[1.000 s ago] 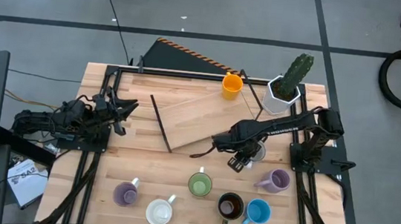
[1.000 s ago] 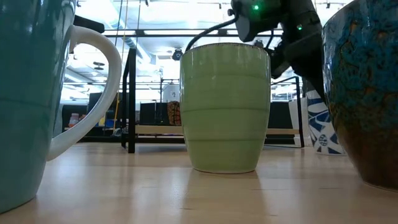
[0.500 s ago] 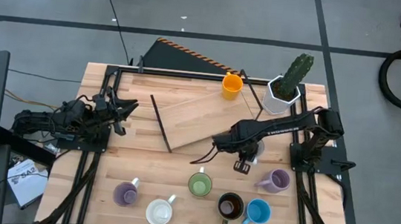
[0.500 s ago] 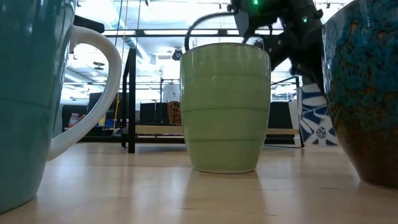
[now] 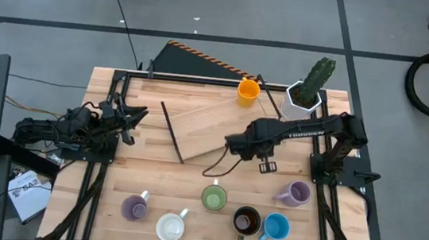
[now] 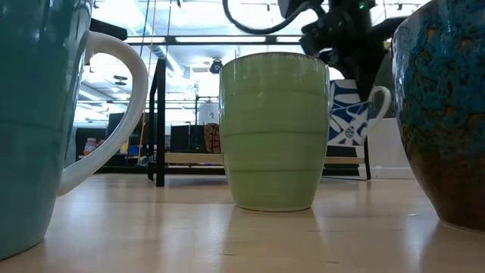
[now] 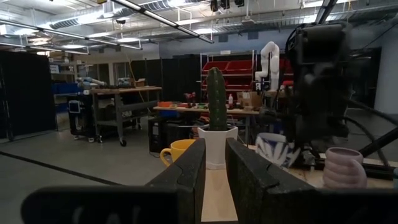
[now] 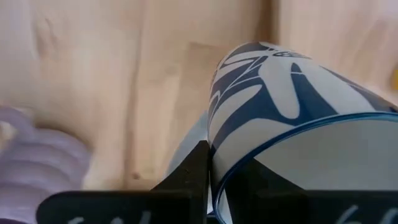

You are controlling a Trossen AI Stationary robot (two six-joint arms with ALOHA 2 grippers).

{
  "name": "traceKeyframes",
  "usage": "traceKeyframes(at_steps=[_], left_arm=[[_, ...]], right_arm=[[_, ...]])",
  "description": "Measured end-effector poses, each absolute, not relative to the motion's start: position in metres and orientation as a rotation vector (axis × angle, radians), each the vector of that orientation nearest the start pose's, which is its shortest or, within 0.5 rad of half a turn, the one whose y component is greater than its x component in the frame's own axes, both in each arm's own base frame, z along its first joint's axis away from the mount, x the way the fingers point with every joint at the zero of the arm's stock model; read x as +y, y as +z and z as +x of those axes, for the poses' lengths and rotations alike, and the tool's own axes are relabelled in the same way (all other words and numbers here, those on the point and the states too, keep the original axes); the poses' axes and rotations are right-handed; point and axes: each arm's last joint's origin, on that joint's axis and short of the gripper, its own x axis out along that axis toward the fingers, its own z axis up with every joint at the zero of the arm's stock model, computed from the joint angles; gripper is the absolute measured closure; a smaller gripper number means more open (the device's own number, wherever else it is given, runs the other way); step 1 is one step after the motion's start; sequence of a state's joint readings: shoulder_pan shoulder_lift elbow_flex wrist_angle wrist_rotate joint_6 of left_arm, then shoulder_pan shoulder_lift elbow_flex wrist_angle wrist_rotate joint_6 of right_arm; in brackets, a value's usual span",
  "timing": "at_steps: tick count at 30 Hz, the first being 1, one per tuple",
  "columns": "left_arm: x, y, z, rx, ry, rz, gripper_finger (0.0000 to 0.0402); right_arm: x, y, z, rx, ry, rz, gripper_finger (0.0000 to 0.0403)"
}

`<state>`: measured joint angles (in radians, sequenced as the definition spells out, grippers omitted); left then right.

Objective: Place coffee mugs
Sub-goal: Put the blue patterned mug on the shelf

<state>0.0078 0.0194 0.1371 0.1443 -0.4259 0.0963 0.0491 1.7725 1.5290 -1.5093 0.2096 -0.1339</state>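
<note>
The left gripper (image 5: 137, 114) waits at the table's (image 5: 152, 177) left edge, well left of the green mug (image 5: 213, 197); in its wrist view its two fingers (image 7: 186, 174) stand a little apart with nothing between them.

Eight mugs can be counted. Six stand in a loose front row, taken from the left with the green mug as the mark:
- one lilac mug (image 5: 135, 207), well to its left and nearer the front edge;
- one white mug (image 5: 170, 227), just beside that one and between it and the green mug;
- the green mug itself, in the middle of the row;
- one dark brown mug (image 5: 246, 220), just to its right and slightly forward;
- one blue mug (image 5: 276, 227), touching or almost touching the brown one;
- a second lilac mug (image 5: 295, 194), farther right and level with the green mug.

One orange mug (image 5: 248, 91) stands far behind the green mug, on the light wooden board (image 5: 210, 122), beside the single white cactus pot (image 5: 299, 102).

The eighth, a white mug with blue pattern (image 6: 350, 114), hangs above the table behind and to the right of the green mug. The right gripper (image 5: 266, 162) is clamped on its rim, one finger (image 8: 198, 163) on the outside wall.
</note>
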Motion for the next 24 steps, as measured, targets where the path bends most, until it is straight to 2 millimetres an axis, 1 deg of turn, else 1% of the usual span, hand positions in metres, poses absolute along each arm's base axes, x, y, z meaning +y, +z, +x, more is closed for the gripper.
traceKeyframes(at_steps=[6,9,14,19,24], left_arm=[[0.013,0.221,0.083,-0.237,0.443,0.039,0.0333],[0.013,0.221,0.083,-0.237,0.443,0.039,0.0333],[0.013,0.221,0.083,-0.237,0.443,0.04,0.0333],[0.013,0.221,0.083,-0.236,0.443,0.04,0.0333],[0.013,0.221,0.083,-0.235,0.443,0.04,0.0333]], right_arm=[[-0.034,0.267,0.306,1.775,-0.039,-0.274,0.0362],[-0.047,0.267,0.306,1.767,-0.018,-0.273,0.0362],[-0.062,0.261,0.309,1.773,0.012,-0.323,0.0362],[-0.076,0.257,0.309,1.785,0.007,-0.307,0.0362],[-0.084,0.256,0.309,1.776,-0.014,-0.289,0.0361]])
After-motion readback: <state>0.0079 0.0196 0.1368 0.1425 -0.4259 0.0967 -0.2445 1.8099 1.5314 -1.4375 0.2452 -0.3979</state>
